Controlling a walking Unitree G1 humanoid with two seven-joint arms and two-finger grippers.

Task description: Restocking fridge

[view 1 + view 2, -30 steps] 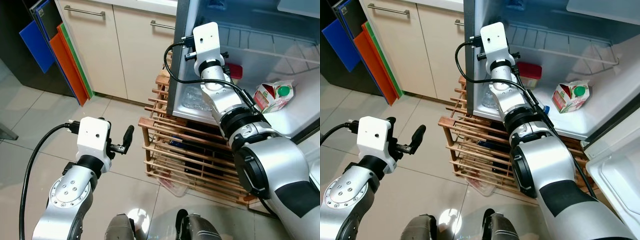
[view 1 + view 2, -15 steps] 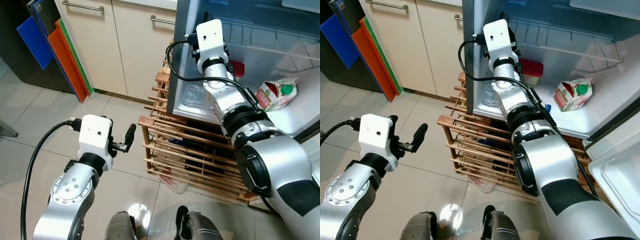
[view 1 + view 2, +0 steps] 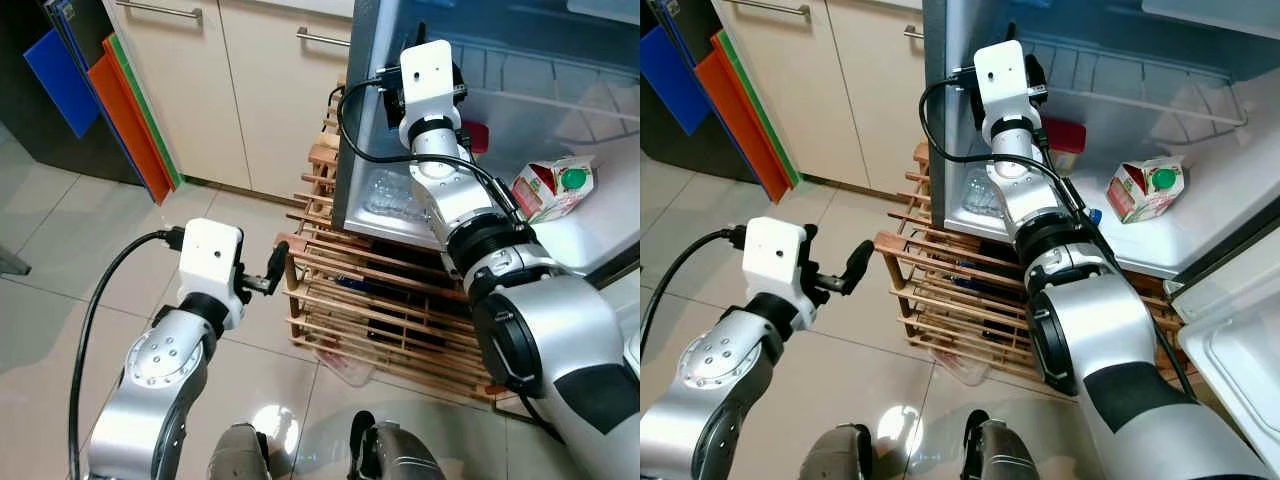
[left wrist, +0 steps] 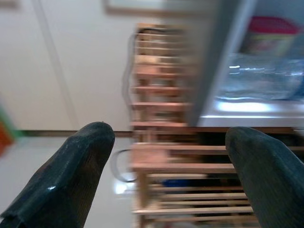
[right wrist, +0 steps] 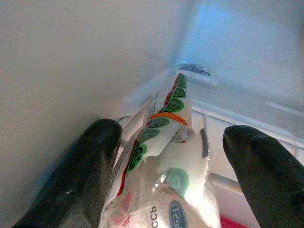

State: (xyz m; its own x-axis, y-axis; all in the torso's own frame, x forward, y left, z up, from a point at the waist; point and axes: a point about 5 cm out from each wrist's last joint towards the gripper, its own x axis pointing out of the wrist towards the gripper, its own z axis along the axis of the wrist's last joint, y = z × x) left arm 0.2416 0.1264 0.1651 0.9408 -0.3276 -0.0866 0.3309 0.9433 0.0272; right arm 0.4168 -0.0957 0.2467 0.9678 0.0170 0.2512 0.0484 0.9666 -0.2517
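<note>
Right wrist view: spread fingers (image 5: 85,175) flank a half-cropped plastic bag (image 5: 164,161); left fingers (image 4: 71,175) apart.

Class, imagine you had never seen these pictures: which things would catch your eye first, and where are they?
The right gripper reaches deep into the open fridge, its open fingers flanking a clear printed bag. A red-and-white carton lies on the fridge floor, and the left gripper hovers open beside the wooden rack.

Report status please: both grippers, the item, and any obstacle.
Right gripper open inside fridge, around plastic bag. Left gripper open, empty, facing wooden rack. No obstacle seen.
</note>
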